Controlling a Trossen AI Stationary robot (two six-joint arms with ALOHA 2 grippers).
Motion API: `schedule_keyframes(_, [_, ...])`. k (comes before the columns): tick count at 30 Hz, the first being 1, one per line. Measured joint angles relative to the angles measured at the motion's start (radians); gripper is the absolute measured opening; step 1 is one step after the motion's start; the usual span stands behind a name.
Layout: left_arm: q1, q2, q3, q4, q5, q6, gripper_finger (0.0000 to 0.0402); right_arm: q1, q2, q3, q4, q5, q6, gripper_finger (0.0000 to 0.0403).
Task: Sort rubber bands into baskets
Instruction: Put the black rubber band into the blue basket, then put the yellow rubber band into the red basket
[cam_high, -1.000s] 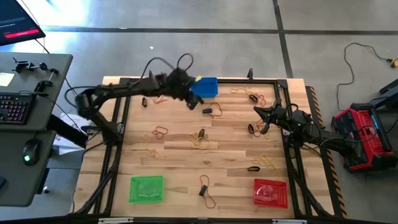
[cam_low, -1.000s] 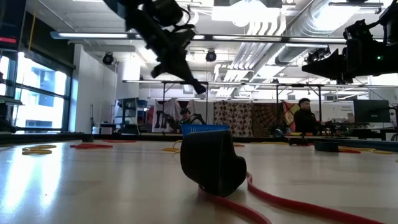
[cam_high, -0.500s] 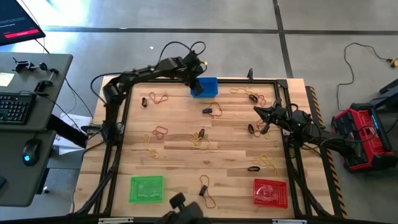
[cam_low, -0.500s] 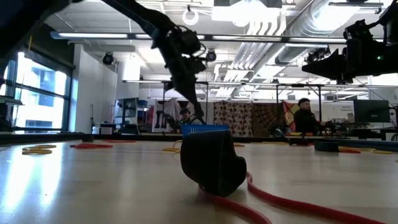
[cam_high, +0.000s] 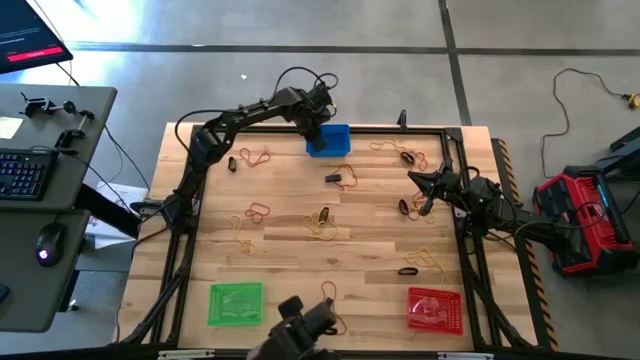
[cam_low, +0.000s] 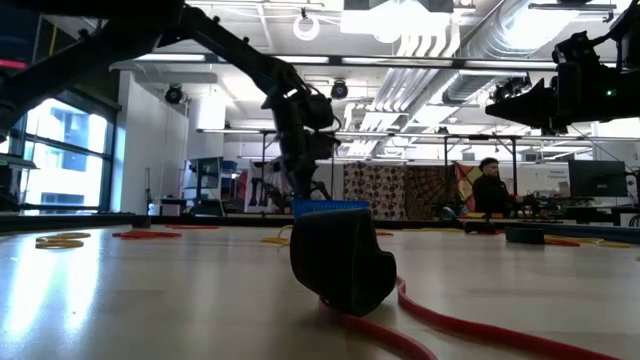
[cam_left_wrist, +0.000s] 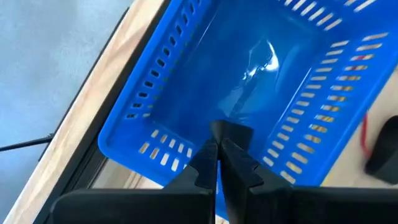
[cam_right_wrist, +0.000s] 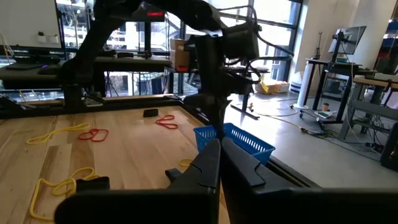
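**Blue basket under left tool**

Left tool (cam_left_wrist: 216, 163) hangs over blue basket (cam_high: 331, 140) at the bench's (cam_high: 290, 262) far edge, fingers pinched together, nothing held. Right tool (cam_high: 417, 180) waits at the right side, also closed, empty. Rubber bands (cam_high: 322, 228) lie scattered across the bench; green basket (cam_high: 236, 303) and red basket (cam_high: 435, 308) sit along the near edge.

Blue basket (cam_high: 329, 139), green basket (cam_high: 236, 303), red basket (cam_high: 435, 308); rubber bands (cam_high: 322, 224) scattered.

Overhead, table-level, two wrist views.
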Motion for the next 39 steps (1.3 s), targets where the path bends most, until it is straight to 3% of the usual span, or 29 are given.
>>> schedule_keyframes(5, [-0.012, -0.002, -0.001, 0.015, -0.026, 0.011, 0.0010, 0.000, 0.000, 0.000, 0.000, 0.000, 0.000, 0.0000])
schedule_keyframes(16, [-0.017, -0.006, 0.041, 0.010, -0.041, 0.029, 0.0079, 0.000, 0.000, 0.000, 0.000, 0.000, 0.000, 0.0000])
schedule_keyframes(21, [-0.017, -0.006, 0.076, 0.002, -0.071, 0.007, 0.0093, 0.000, 0.000, 0.000, 0.000, 0.000, 0.000, 0.0000])
schedule_keyframes(26, [-0.021, -0.052, 0.082, 0.006, -0.074, 0.001, 0.0078, 0.000, 0.000, 0.000, 0.000, 0.000, 0.000, 0.0000])
schedule_keyframes(35, [-0.053, -0.153, 0.083, 0.073, -0.089, -0.023, 0.0009, 0.000, 0.000, 0.000, 0.000, 0.000, 0.000, 0.0000])
schedule_keyframes(39, [-0.087, -0.178, 0.083, 0.138, -0.082, -0.025, 0.0002, 0.000, 0.000, 0.000, 0.000, 0.000, 0.000, 0.0000])
